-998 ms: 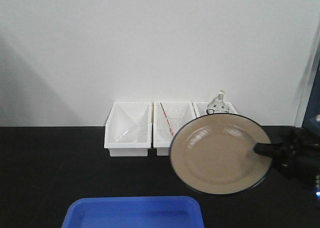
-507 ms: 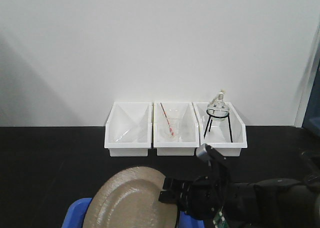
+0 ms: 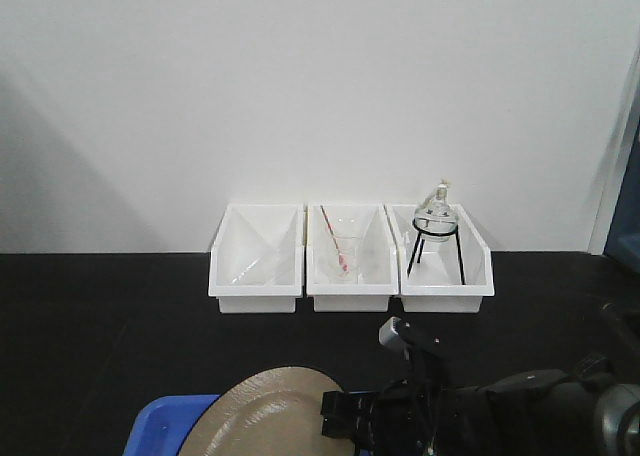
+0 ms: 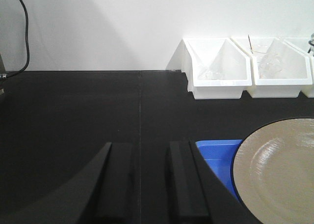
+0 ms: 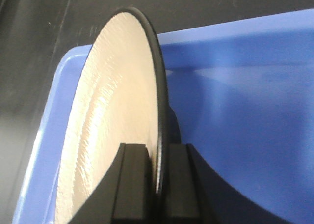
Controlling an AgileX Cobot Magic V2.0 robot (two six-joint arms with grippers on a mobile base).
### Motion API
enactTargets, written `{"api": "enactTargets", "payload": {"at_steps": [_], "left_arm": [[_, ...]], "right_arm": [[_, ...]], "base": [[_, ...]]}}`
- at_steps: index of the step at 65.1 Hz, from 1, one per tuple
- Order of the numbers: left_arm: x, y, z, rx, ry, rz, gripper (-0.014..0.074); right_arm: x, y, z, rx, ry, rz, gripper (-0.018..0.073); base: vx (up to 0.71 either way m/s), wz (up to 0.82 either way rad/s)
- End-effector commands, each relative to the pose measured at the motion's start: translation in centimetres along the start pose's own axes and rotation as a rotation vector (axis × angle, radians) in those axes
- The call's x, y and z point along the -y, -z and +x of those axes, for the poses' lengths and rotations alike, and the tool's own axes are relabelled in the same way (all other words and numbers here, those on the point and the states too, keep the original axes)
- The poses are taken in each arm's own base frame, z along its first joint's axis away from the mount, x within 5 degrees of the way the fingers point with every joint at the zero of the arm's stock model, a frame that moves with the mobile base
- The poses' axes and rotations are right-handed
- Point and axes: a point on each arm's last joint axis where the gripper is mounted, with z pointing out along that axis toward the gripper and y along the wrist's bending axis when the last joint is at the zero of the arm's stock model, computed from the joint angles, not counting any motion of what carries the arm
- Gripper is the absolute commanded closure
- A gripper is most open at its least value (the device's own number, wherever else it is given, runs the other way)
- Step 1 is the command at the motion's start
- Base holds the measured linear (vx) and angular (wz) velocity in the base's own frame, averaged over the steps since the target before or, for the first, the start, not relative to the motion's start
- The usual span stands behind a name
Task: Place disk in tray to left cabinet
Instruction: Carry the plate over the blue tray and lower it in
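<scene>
Pinching the rim of the disk [image 5: 113, 116], the right gripper [image 5: 156, 155] holds it tilted over the tray [image 5: 255, 76], apparently not seated. Let go now, it could clatter onto the lip. The left gripper [image 4: 147, 157] gapes empty.

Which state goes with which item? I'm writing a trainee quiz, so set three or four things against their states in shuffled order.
1 disk
2 tray
3 left end effector
4 flask

A open, holding nothing
B gripped at its rim by the right end effector
C inside the rightmost white bin
D blue, under the disk

Pairs: 1-B, 2-D, 3-A, 4-C
</scene>
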Motion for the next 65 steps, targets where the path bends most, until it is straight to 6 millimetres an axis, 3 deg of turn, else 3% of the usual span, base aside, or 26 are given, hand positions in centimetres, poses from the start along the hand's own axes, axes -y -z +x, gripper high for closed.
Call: {"api": "enactTargets", "payload": {"at_steps": [1, 11, 20, 33, 50, 65], "left_arm": [[-0.1, 0.1, -1.8, 0.101, 0.001, -0.011, 0.0269], [-0.1, 0.1, -1.8, 0.101, 0.001, -0.011, 0.0269], [-0.1, 0.1, -1.8, 0.101, 0.001, -0.011, 0.0269], [-0.1, 0.1, -1.8, 0.101, 0.001, -0.011, 0.0269], [-0.1, 0.1, -1.8, 0.102, 0.014, -0.008, 0.0269], [0.0, -1.8, -1.0, -0.053, 0.055, 0.01, 0.0267]], "right_arm": [[-1.0, 1.1, -1.0, 0.024, 0.105, -0.012, 0.04], [-0.3, 1.3, -1.0, -0.004, 0.162, 0.018, 0.0208], [0.5, 1.9, -1.2, -0.026, 0.197, 0.035, 0.0102], [2.0, 3.7, -2.1, -0.042, 0.212, 0.077, 0.0082], [2.5, 7.5, -3.7, 0.015, 0.257, 0.187, 0.0082], [2.9, 9.1, -2.7, -0.098, 0.176, 0.326, 0.0083]], "base": [[0.0, 0.0], [0.0, 0.0], [0.0, 0.0], [0.0, 0.0], [0.0, 0.0], [0.0, 0.0]]}}
